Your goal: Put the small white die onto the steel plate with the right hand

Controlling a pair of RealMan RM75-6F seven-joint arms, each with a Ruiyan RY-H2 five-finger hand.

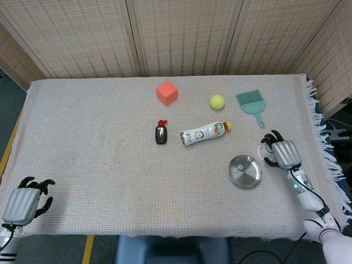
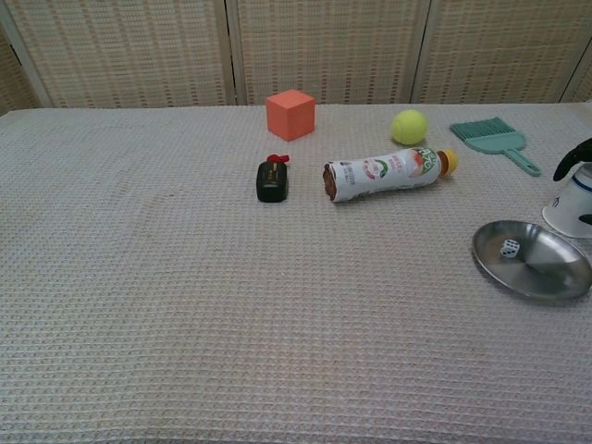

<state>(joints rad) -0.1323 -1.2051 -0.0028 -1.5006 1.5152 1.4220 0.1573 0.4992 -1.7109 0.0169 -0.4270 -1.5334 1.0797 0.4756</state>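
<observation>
The small white die (image 2: 510,247) lies inside the round steel plate (image 2: 546,273), near its left side. In the head view the plate (image 1: 245,175) sits at the right of the table, with the die (image 1: 243,165) a tiny pale spot on it. My right hand (image 1: 281,152) hovers just right of the plate, fingers around a white cup. Only its edge (image 2: 575,196) shows in the chest view. My left hand (image 1: 25,201) hovers at the table's front left corner, empty, fingers apart.
A lying drink bottle (image 1: 204,132), a small black bottle with a red cap (image 1: 160,133), an orange cube (image 1: 166,92), a yellow-green ball (image 1: 217,102) and a teal brush (image 1: 252,104) lie across the far half of the woven cloth.
</observation>
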